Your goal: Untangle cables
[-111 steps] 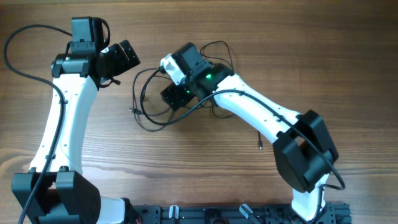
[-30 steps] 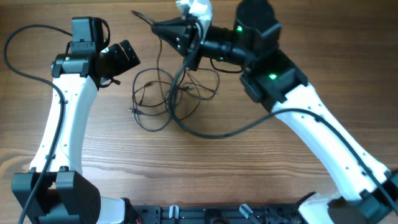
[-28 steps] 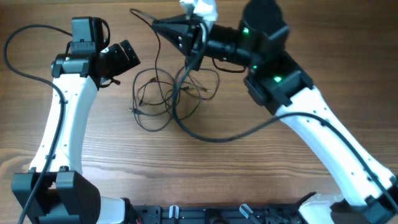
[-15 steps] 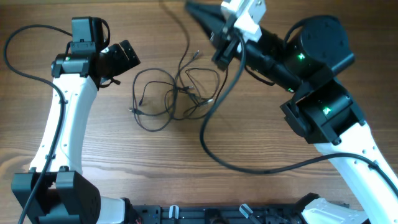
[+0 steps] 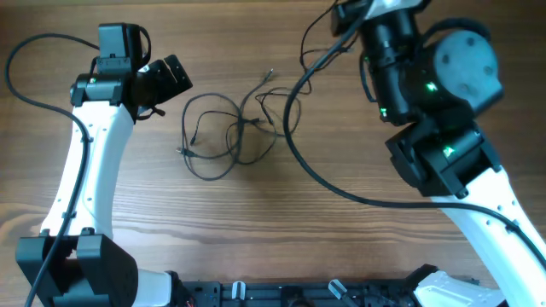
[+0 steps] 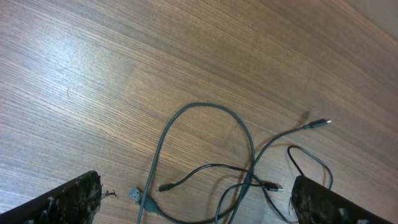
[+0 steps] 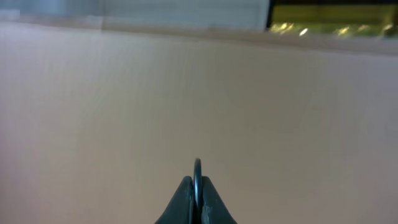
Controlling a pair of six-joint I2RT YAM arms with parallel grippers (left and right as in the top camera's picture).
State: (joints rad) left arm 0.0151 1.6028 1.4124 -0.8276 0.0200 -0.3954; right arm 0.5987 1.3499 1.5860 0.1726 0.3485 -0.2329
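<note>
Thin black cables [image 5: 243,125] lie in tangled loops on the wooden table [image 5: 256,222], middle left. The left wrist view looks down on the same cables [image 6: 199,105] and a small blue-tipped plug [image 6: 135,194]. My left gripper [image 6: 196,205] hovers open over them, holding nothing; overhead it [image 5: 166,77] sits just left of the heap. My right arm [image 5: 426,85] is raised high at the top right. My right gripper [image 7: 197,186] is shut on a thin black cable [image 7: 197,167], whose loop sticks up between the fingertips against a plain beige background.
A thicker black wire [image 5: 294,145] belonging to the right arm hangs in a wide arc just right of the heap. The left arm's own wire [image 5: 26,51] curls at the far left. A dark rail [image 5: 299,294] runs along the table's near edge.
My right arm has risen and swung back to the right with a cable pinched in it, drawing it up off the heap. The left arm has stayed still.
</note>
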